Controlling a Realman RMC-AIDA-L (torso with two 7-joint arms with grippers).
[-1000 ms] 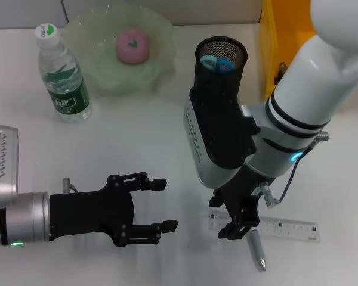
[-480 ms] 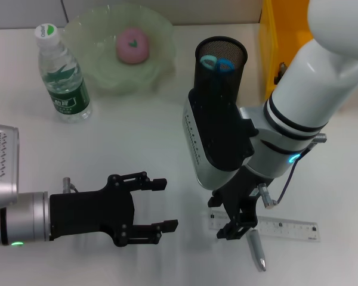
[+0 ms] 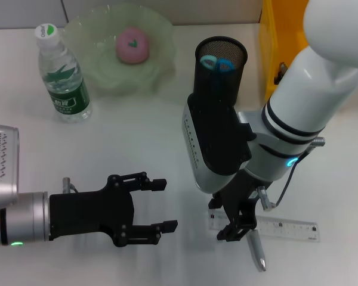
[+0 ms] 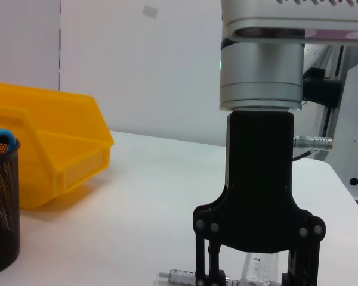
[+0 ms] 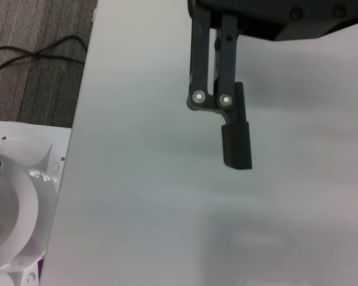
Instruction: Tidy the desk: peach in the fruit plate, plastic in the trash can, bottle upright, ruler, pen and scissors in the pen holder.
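The pink peach [image 3: 132,46] lies in the green fruit plate [image 3: 95,36]. Left of the plate the bottle [image 3: 62,74] stands upright. Blue scissors handles [image 3: 218,62] stick out of the black mesh pen holder [image 3: 221,89]. The clear ruler [image 3: 286,229] and the silver pen [image 3: 256,251] lie flat near the table's front. My right gripper [image 3: 237,226] points down over the ruler's left end, just beside the pen, its fingers [image 4: 206,262] open. My left gripper [image 3: 162,205] hovers open at the front left, holding nothing. Some plastic is in view.
A yellow bin [image 3: 273,47] stands at the back right, behind the pen holder [image 4: 1,220]. The table's left edge and the floor with cables [image 5: 42,53] show in the right wrist view, along with one finger [image 5: 235,140] of the left gripper.
The right arm has shifted very slightly downward over the ruler and pen. The left arm and all objects have stayed put.
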